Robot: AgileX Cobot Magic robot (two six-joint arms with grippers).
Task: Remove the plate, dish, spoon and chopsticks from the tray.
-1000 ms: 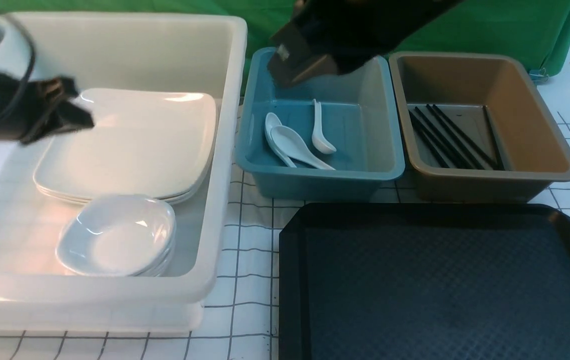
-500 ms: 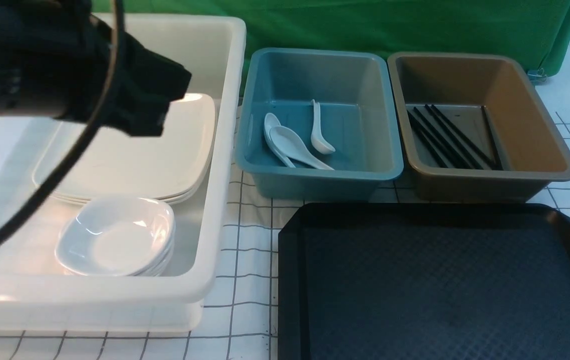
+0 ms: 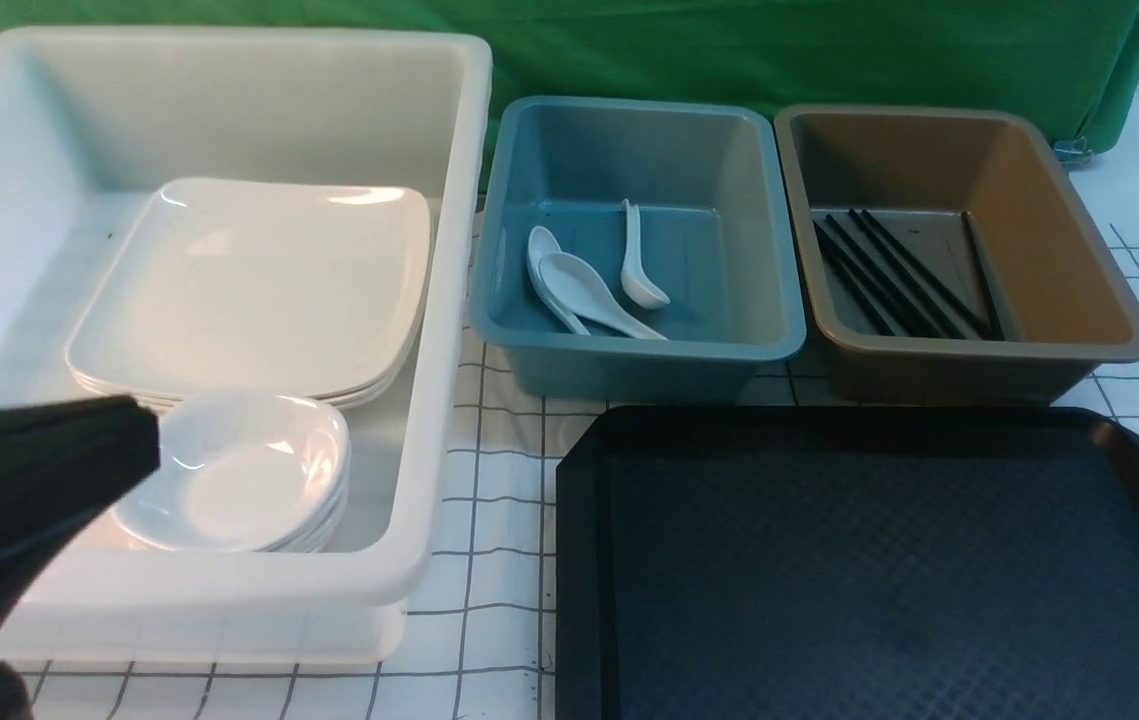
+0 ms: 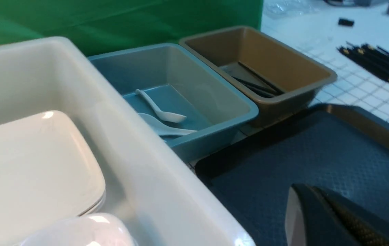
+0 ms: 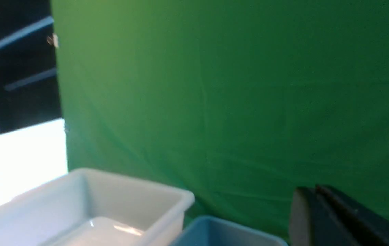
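Hovering closed and empty beside the small white dishes, the left claw [image 4: 320, 218] risks clipping the white tub's rim [image 4: 167, 191]; the large glossy white rounded-square plate [image 4: 27, 171] lies beyond it.

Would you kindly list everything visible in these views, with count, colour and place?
white tub: one, white, far left on the table.
plates: a stack, count unclear, white, in the white tub.
small dishes: a stack, count unclear, white, in the white tub in front of the plates.
blue tub: one, blue, middle.
spoons: three, white, in the blue tub.
brown tub: one, brown, right.
chopsticks: several, black, in the brown tub.
loose chopsticks: a bunch, black with golden bands, on the table beyond the tray.
tray: one, black, nothing on it, in front of the blue and brown tubs.
tablecloth: white with a grid.
backdrop: green.
left gripper: black, shut, empty.
right gripper: black, shut, empty.
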